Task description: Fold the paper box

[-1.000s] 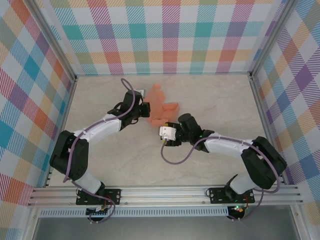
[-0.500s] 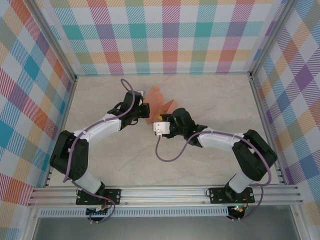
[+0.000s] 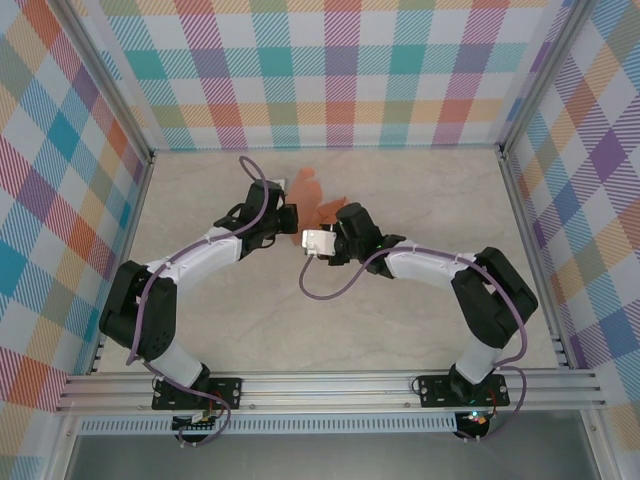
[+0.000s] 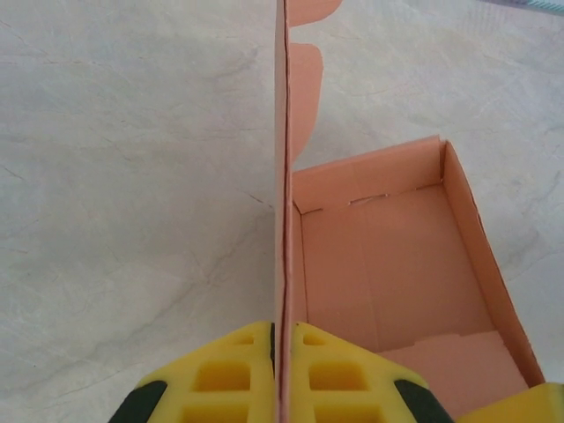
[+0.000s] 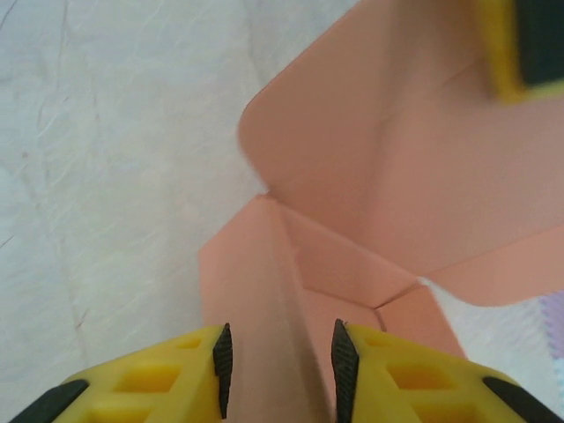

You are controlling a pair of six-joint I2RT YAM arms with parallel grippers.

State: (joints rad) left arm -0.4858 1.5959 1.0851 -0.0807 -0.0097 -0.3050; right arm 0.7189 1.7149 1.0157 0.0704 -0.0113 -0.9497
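now: box (image 3: pixel 308 187) was held up above the table (image 3: pixel 430 210) near its far edge, about midway along it, partly formed, tray interior facing up. left claw (image 4: pixel 282 345) was clamped together on an upright panel of the box, seen edge-on between its yellow fingers (image 4: pixel 229 366). right claw (image 5: pixel 282 357) straddled a side wall of the box, jaws apart; whether they touched the wall could not be told.
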